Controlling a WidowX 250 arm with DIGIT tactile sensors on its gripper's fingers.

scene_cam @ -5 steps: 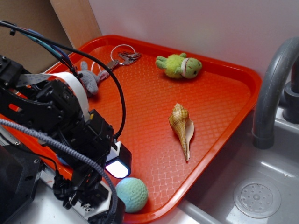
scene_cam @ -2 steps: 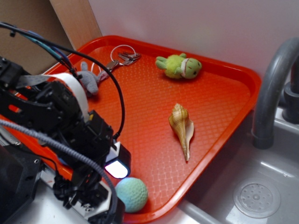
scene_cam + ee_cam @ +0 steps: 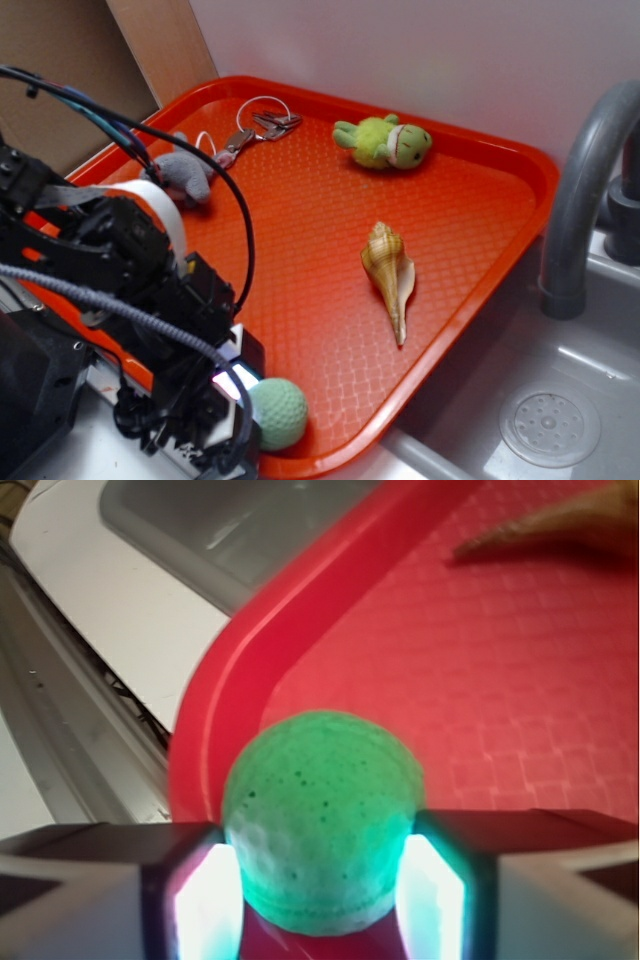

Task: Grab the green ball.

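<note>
The pale green dimpled ball (image 3: pixel 275 412) rests in the near corner of the red tray (image 3: pixel 540 170), just inside its rim. My gripper (image 3: pixel 250 420) is low over that corner with a finger on each side of the ball. In the wrist view the green ball (image 3: pixel 320 815) fills the gap between the two lit pads (image 3: pixel 205 905), and both sides of the ball meet them. The gripper (image 3: pixel 318 900) is shut on the ball, which still touches the tray (image 3: pixel 230 670).
A tan spiral shell (image 3: pixel 390 275) lies mid-tray, and its tip shows in the wrist view (image 3: pixel 560 530). A yellow-green plush frog (image 3: pixel 385 142), a key ring (image 3: pixel 262 122) and a grey plush toy (image 3: pixel 185 172) lie at the tray's far side. A grey faucet (image 3: pixel 580 200) and sink drain (image 3: pixel 550 428) stand right.
My gripper has dropped lower and shifted toward the tray's near corner, so its fingers now flank the ball. The ball has barely moved. The arm no longer hides the grey plush.
</note>
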